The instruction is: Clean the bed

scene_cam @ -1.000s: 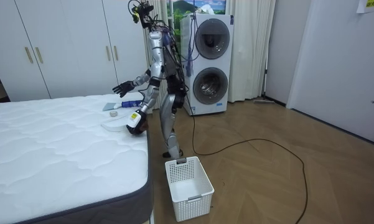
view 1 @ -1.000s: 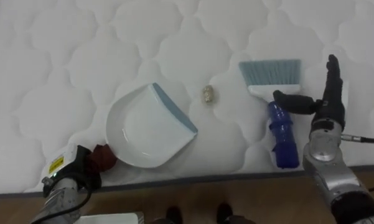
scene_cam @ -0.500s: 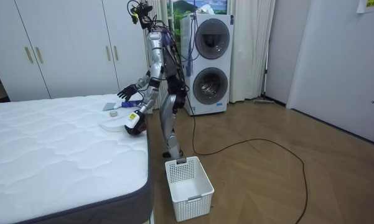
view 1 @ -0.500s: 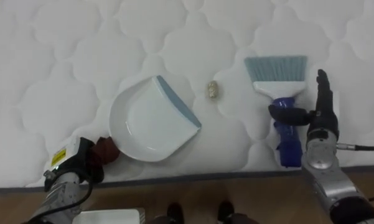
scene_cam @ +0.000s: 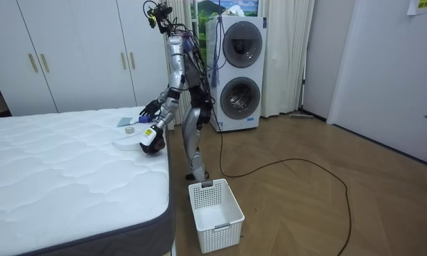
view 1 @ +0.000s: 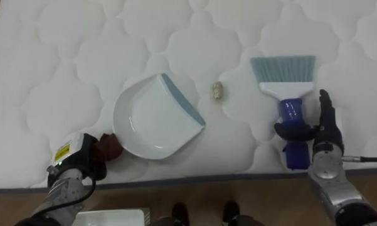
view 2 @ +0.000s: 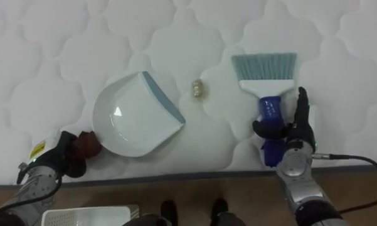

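The crumb (view 1: 218, 91) lies unswept near the bed (view 1: 50, 50) edge; the left hand (view 1: 81, 163) clasps the dustpan (view 1: 153, 119), and the right hand (view 1: 326, 135) has straight fingers beside the brush (view 1: 287, 81).

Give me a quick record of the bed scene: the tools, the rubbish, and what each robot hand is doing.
surface: white quilted mattress
dustpan: white, blue-edged mouth facing the scrap
scrap: small, beige, between dustpan and brush
brush: lying flat, bristles pointing away from the robot
left robot hand: curled round the dustpan's dark red handle
right robot hand: fingers straight beside the brush's blue handle, thumb across it
floor: white basket near the bed's corner
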`<state>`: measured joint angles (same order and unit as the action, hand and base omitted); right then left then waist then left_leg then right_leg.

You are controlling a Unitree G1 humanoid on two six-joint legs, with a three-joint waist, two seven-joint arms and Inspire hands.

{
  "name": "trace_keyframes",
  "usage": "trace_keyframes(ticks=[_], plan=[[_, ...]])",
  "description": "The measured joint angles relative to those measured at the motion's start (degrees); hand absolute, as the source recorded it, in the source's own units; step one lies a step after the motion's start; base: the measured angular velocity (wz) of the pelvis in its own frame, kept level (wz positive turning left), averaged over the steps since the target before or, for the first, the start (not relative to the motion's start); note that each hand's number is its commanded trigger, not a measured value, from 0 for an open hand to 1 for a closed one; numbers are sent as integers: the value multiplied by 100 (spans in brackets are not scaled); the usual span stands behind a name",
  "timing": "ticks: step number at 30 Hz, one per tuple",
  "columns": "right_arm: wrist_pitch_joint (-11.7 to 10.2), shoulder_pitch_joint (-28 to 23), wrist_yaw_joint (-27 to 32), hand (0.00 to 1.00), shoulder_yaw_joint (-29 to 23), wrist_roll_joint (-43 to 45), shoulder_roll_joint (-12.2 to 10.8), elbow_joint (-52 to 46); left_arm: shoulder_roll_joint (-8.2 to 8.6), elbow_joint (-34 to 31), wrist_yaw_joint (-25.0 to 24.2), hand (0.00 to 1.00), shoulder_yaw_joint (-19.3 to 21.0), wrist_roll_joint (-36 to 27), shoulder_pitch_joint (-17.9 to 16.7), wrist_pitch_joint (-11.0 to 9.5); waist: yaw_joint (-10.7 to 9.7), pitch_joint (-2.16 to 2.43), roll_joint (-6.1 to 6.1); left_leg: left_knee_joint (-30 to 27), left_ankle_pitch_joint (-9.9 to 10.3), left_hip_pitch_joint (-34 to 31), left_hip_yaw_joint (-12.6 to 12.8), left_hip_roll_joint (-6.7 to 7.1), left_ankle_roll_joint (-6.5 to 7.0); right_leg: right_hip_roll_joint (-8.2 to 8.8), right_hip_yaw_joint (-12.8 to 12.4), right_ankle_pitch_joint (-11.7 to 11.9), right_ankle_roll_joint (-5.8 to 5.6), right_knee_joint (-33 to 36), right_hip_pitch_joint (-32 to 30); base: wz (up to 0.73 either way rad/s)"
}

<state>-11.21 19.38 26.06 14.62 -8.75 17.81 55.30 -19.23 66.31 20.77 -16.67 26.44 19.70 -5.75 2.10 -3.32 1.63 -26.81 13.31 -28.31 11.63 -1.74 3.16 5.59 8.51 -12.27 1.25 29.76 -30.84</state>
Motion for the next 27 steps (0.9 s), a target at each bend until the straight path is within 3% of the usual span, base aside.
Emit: trace_keyframes(ticks=[6,18,19,21,22,27], plan=[[7,29,-185,0,-4,45,22,30,-9,0,-81,100,80,4,30,66,4,2,2,18,-5,14,51,-59,2,-80,-48,100,-6,-162,46,-8],[127,57,-545,0,5,455,57,492,-28,37,-175,100,22,20,42,182,-23,23,-35,169,-53,227,42,-40,10,-72,51,158,-15,-314,284,0],[126,66,-563,39,5,455,57,523,-29,37,-176,100,15,20,42,189,-23,26,-40,167,-53,227,42,-40,10,-70,58,158,-14,-315,286,0],[125,75,-610,90,6,456,56,604,-29,51,-182,100,9,16,42,196,-24,29,-52,166,-53,235,39,-40,10,-55,105,158,-14,-311,296,0],[124,78,-625,100,6,456,56,626,-29,57,-183,100,7,16,42,196,-24,29,-56,166,-53,242,40,-40,10,-54,108,158,-14,-310,302,0],[134,180,-566,100,44,480,121,918,-36,67,-169,100,-43,4,42,218,-49,25,-124,161,-54,307,11,-42,8,-56,156,160,-11,-350,406,3]])
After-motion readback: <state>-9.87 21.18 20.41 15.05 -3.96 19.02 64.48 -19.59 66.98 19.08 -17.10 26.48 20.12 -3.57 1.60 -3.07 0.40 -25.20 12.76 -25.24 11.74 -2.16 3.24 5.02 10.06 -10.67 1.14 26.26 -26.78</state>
